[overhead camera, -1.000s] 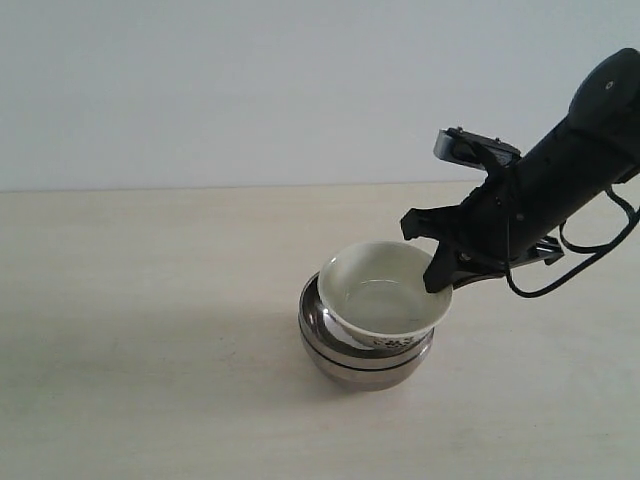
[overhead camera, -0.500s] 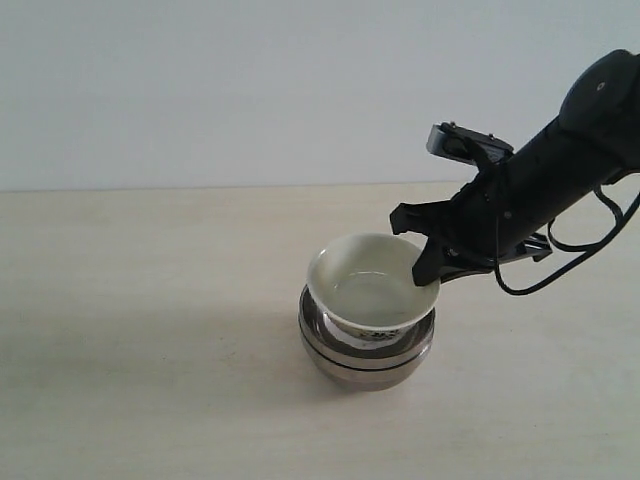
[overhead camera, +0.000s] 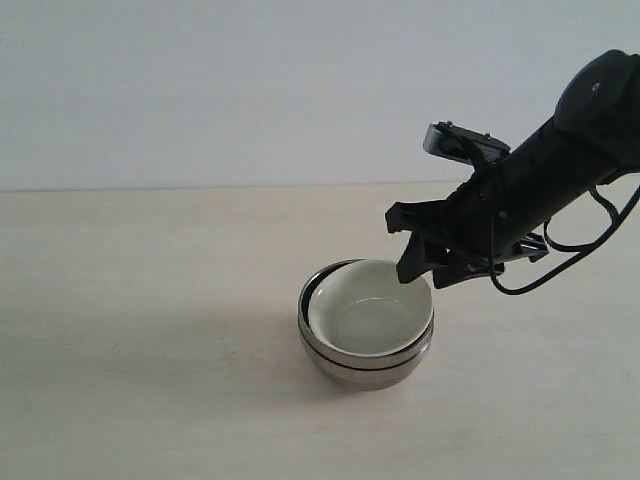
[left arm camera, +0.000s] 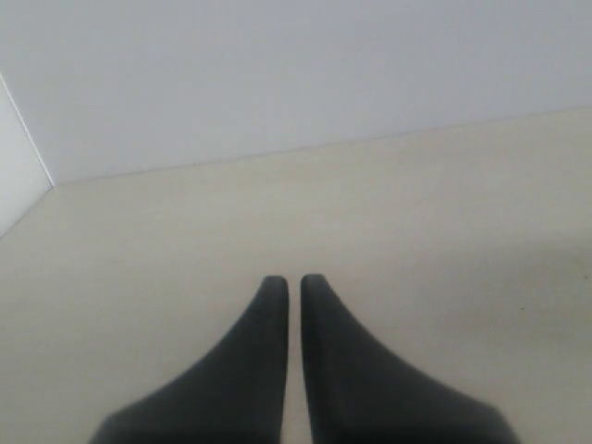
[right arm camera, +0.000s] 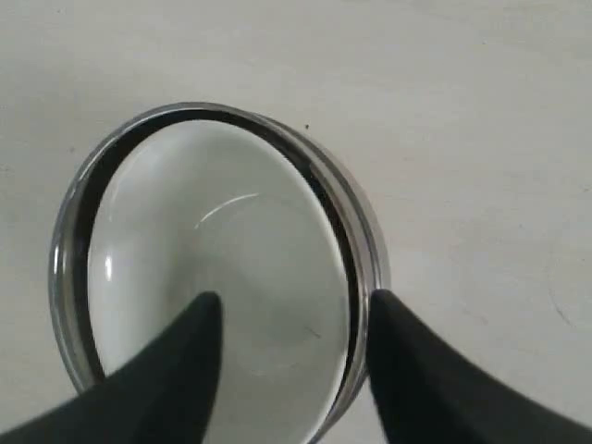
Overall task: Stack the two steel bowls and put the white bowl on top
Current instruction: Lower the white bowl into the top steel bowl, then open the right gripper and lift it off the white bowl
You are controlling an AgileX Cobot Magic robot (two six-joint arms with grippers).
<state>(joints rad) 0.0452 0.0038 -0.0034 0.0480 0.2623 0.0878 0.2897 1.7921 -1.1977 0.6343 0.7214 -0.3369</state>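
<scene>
Exterior view: the two steel bowls (overhead camera: 362, 367) stand nested on the pale bench (overhead camera: 150, 300), right of centre, with a dark seam around the outside marking where one sits in the other. The white bowl (overhead camera: 370, 318) lies inside them, its rim about level with the steel rim. A dark crescent of gap shows on the stack's left side. The right pincer (overhead camera: 413, 262) hangs at the stack's far right edge, its dark fingers angled down toward the rim. Whether a fingertip touches the rim cannot be told from here.

Right wrist view: looking down into the stack, this view shows the pincer partly open and holding nothing. One finger lies over the white bowl's inside and the other over the steel rim. The white bowl sits off-centre in the steel ring.

Left wrist view: the left pincer (left arm camera: 293, 279), which does not appear in the exterior view, has its fingers pressed nearly together with only a thin slit between them. It holds nothing, and bare bench lies beyond it.
</scene>
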